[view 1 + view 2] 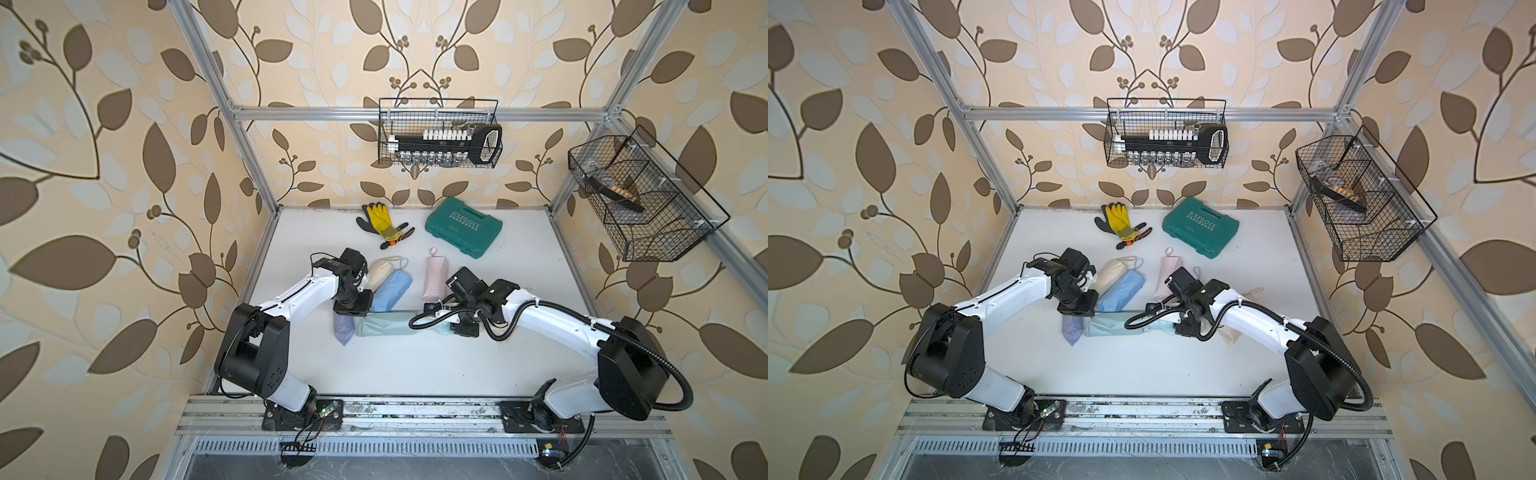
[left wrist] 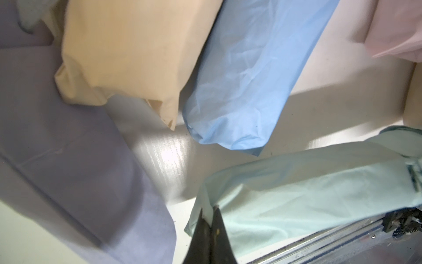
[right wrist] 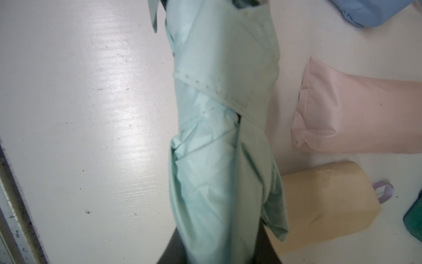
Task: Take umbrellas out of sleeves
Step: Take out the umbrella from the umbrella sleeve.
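Mint umbrella [image 3: 219, 160] fills the right wrist view, and the right claw [image 3: 219, 250] is closed around its near end. Its other end pokes into the mouth of the mint sleeve [image 2: 308, 194]. The left claw [image 2: 209, 213] pinches that sleeve's shut end tight. A blue sleeve [image 2: 251, 80], beige sleeve [image 2: 127, 52], lilac sleeve [image 2: 68, 148] and pink sleeve [image 3: 354, 114] lie close by; I cannot see inside them. On the table [image 1: 415, 365] a green case [image 1: 463, 227] is shut. A wire basket [image 1: 388, 120] on the wall holds a black tool rack [image 1: 436, 144].
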Robot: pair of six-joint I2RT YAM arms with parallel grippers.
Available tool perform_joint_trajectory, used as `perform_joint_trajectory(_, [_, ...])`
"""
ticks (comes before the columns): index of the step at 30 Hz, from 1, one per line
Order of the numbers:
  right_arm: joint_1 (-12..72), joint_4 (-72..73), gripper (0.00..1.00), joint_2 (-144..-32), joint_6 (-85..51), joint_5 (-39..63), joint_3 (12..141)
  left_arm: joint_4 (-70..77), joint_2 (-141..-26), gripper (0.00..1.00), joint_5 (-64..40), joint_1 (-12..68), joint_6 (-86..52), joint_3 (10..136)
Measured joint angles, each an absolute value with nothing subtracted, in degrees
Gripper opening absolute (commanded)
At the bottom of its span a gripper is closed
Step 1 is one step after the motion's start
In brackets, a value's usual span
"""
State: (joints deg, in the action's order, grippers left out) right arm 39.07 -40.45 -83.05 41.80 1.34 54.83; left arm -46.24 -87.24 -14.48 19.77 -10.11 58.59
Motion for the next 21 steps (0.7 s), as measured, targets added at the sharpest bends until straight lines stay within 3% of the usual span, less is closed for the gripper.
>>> perform_joint_trajectory(21, [33.8, -44.25, 0.02, -77.78, 40.53, 0.99, 57.45, -46.48, -86.3, 0.0, -15.05, 19.77, -9.17, 57.76])
